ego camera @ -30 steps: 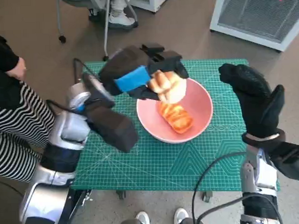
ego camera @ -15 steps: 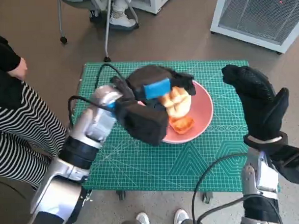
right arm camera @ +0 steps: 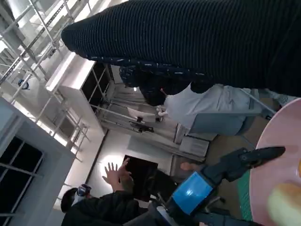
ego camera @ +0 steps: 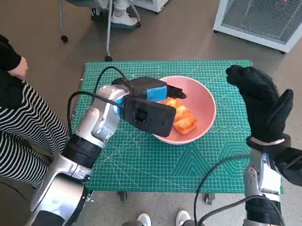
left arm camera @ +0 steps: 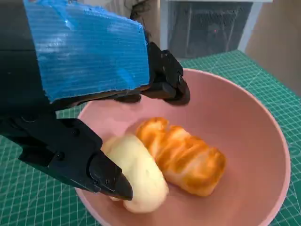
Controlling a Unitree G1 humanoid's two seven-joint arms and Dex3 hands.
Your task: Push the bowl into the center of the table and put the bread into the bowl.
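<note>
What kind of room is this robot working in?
Probably a lab or workshop rather than a kitchen: a green cutting mat covers the small table, a wheeled chair stands behind it, and metal shelving rises nearby.

This looks like a robotics lab or test room in an office-type building. A small table point(ego camera: 143, 177) covered by a green gridded cutting mat point(ego camera: 157, 162) stands on bare brown floor point(ego camera: 188, 32); beyond it sit a white grilled appliance point(ego camera: 266, 12) and a wheeled chair base point(ego camera: 86, 26), and beside it a person in a striped garment point(ego camera: 17, 132). The right wrist view shows metal racking point(right arm camera: 33, 33) and white cabinets point(right arm camera: 84, 89).
</note>
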